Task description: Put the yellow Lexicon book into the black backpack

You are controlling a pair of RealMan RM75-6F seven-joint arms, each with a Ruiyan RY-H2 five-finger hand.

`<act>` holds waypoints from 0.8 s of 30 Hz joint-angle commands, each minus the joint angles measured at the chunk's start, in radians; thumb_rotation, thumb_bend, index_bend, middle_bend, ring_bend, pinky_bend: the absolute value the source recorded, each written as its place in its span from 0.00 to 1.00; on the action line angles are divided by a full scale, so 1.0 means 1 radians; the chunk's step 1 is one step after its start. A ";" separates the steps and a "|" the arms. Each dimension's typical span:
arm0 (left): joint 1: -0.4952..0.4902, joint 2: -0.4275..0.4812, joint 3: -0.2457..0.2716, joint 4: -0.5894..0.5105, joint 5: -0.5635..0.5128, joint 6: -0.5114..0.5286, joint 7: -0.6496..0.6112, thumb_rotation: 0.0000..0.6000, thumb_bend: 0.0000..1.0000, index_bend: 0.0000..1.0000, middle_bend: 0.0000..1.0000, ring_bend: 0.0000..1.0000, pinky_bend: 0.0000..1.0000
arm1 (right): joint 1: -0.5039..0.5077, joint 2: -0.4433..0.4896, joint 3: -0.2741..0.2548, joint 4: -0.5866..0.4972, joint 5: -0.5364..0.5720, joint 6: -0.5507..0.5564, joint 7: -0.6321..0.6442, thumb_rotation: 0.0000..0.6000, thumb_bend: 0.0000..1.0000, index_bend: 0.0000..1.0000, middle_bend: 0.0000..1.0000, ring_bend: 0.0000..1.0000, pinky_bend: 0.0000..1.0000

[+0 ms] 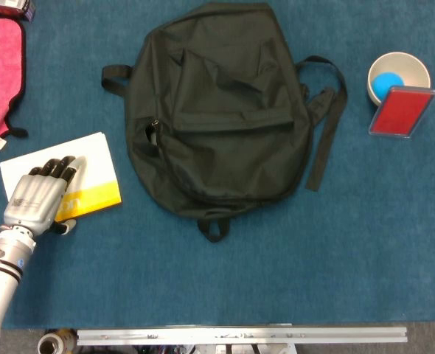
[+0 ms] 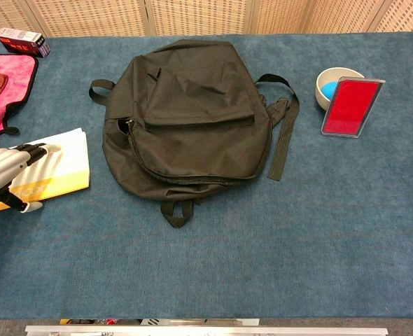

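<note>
Left hand (image 1: 37, 200) laid palm-down on yellow Lexicon book (image 1: 92, 173), fingers (image 1: 59, 169) extended flat, slightly apart; nothing grasped. Book flat on counter (image 1: 291, 273) under hand. Black backpack (image 1: 217, 110) lay to right of hand, apart from book, main zipper appearing shut. Right hand not seen in either view.

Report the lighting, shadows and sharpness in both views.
Head view: even, diffuse light, no glare; black backpack sharp, its folds readable. Chest view: the left hand casts a soft shadow on the yellow Lexicon book; focus crisp, slight wide-angle perspective.
</note>
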 commanded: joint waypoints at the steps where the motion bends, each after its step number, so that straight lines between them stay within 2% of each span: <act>1: -0.002 -0.004 -0.002 0.002 -0.008 0.001 0.001 1.00 0.20 0.00 0.09 0.10 0.20 | -0.001 0.001 0.000 -0.001 0.000 0.002 0.002 1.00 0.03 0.37 0.39 0.28 0.38; 12: 0.002 -0.031 -0.020 0.027 -0.027 0.031 -0.030 1.00 0.21 0.07 0.12 0.13 0.21 | -0.008 0.005 -0.002 0.000 -0.001 0.007 0.011 1.00 0.03 0.37 0.39 0.28 0.38; 24: 0.003 -0.034 -0.053 0.070 -0.068 0.040 -0.082 1.00 0.45 0.13 0.19 0.21 0.23 | -0.009 0.012 -0.002 -0.009 0.001 0.001 0.022 1.00 0.03 0.36 0.39 0.28 0.38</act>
